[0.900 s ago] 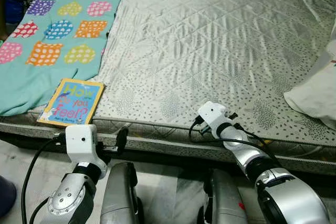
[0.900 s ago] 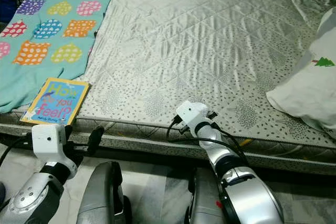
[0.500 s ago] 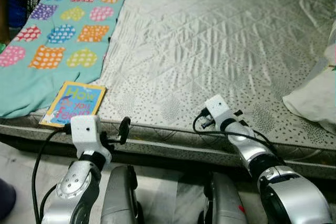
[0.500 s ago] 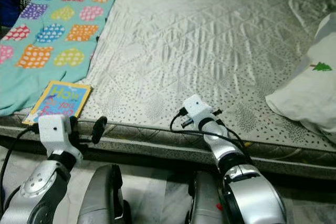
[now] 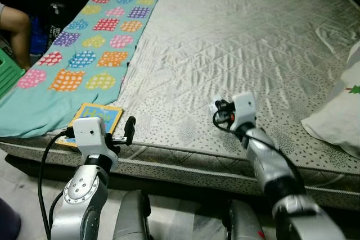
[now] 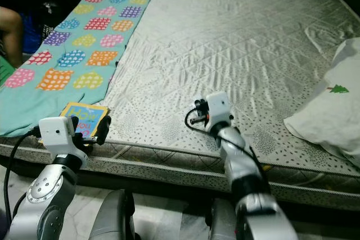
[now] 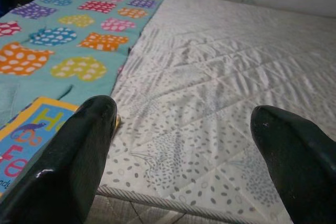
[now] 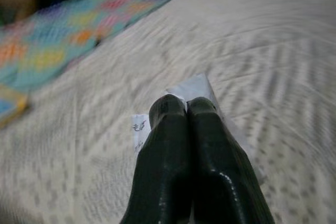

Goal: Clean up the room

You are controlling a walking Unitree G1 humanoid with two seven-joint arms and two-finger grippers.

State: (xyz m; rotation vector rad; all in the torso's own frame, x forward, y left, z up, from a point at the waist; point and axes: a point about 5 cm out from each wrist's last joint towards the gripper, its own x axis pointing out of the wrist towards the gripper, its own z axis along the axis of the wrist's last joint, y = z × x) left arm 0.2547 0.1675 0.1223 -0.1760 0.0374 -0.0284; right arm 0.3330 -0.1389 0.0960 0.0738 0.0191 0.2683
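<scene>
White paper scrap (image 8: 197,88) is pinched between the right gripper (image 8: 186,106)'s closed fingers, lifted above the mattress (image 5: 236,43), likely for disposal. Left gripper (image 7: 181,124) gapes, book (image 7: 31,135) beside its finger.

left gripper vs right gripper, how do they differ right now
The left gripper has its fingers spread wide with nothing between them; the right gripper has its fingers pressed together, seemingly pinching a white slip of paper. The left gripper hangs at the mattress edge beside the children's book; the right gripper is raised over the front part of the mattress. Both have two black fingers on a silver arm.
</scene>
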